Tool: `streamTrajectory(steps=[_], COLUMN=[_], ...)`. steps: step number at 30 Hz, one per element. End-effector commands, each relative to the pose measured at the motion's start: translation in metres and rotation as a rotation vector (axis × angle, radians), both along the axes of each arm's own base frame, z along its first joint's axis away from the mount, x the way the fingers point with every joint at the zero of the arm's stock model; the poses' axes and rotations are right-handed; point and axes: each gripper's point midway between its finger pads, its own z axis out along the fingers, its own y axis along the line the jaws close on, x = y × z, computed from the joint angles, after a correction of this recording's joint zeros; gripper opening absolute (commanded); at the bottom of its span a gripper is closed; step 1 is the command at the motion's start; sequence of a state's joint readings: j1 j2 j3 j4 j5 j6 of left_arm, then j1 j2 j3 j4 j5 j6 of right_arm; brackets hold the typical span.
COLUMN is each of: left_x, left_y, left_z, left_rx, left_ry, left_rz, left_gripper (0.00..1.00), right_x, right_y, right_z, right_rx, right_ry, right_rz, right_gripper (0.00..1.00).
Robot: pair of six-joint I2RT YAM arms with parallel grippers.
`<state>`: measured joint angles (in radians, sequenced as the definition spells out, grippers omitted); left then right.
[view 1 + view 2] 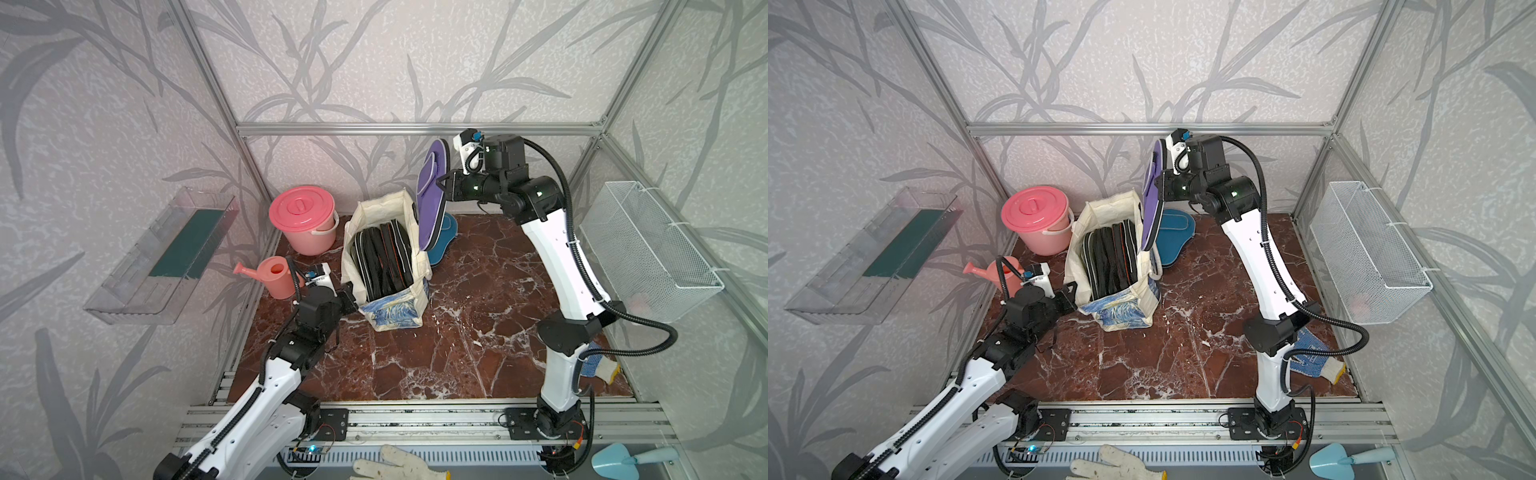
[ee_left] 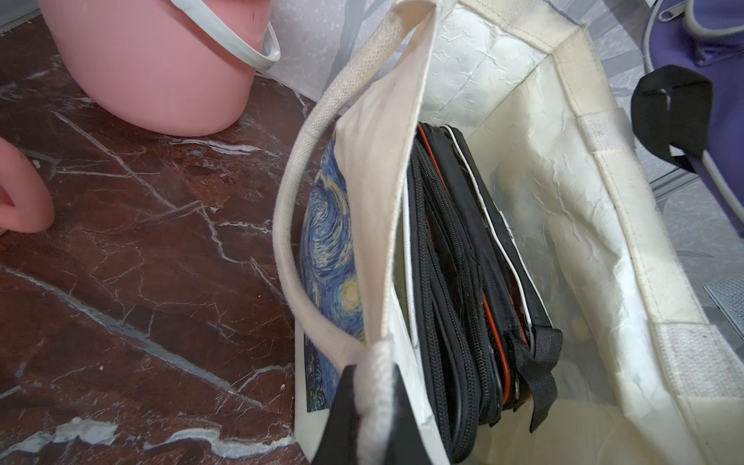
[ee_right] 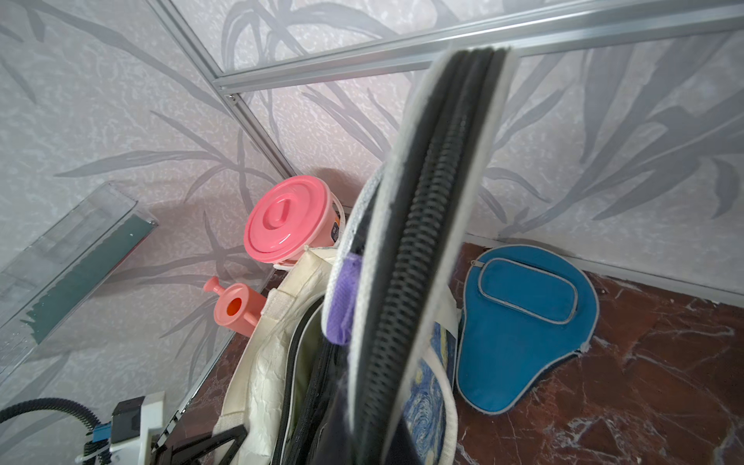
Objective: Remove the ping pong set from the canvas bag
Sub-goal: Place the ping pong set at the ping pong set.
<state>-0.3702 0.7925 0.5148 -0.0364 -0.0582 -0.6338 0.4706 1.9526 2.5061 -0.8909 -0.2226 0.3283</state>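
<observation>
The canvas bag (image 1: 395, 309) (image 1: 1121, 309) stands upright and open at the back of the table. Several black ping pong cases (image 1: 382, 257) (image 2: 463, 282) stand on edge inside it. My left gripper (image 1: 349, 293) (image 2: 374, 374) is shut on the bag's near rim at the white handle (image 2: 290, 225). My right gripper (image 1: 442, 187) (image 3: 370, 422) is shut on a purple case (image 1: 432, 199) (image 1: 1152, 208), holding it upright above the bag's right side. To the right of the bag, a teal case (image 1: 442, 245) (image 3: 523, 322) lies on the table.
A pink lidded bucket (image 1: 302, 218) and a pink watering can (image 1: 274, 274) stand left of the bag. A wire basket (image 1: 648, 257) hangs on the right wall, a clear shelf (image 1: 162, 257) on the left. Gloves (image 1: 399, 465) (image 1: 598, 365) and a blue trowel (image 1: 623, 461) lie near the front.
</observation>
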Motion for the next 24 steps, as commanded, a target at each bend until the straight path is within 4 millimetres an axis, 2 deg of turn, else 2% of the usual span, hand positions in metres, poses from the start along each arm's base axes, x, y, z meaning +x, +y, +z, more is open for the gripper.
streamTrajectory(steps=[1, 13, 24], left_x=[-0.003, -0.004, -0.004], left_y=[0.002, 0.002, 0.001], left_z=[-0.005, -0.007, -0.006], left_rx=[0.024, 0.029, 0.029], left_ry=[0.009, 0.016, 0.018], left_rz=[-0.003, -0.005, -0.014], left_gripper=[0.00, 0.00, 0.00], right_x=[0.007, 0.055, 0.115], right_y=[-0.010, -0.031, -0.035], right_z=[0.028, -0.014, -0.079], right_rx=[0.086, 0.137, 0.165], right_ry=[-0.074, -0.015, -0.019], right_rz=[-0.009, -0.070, -0.101], right_gripper=[0.00, 0.00, 0.00])
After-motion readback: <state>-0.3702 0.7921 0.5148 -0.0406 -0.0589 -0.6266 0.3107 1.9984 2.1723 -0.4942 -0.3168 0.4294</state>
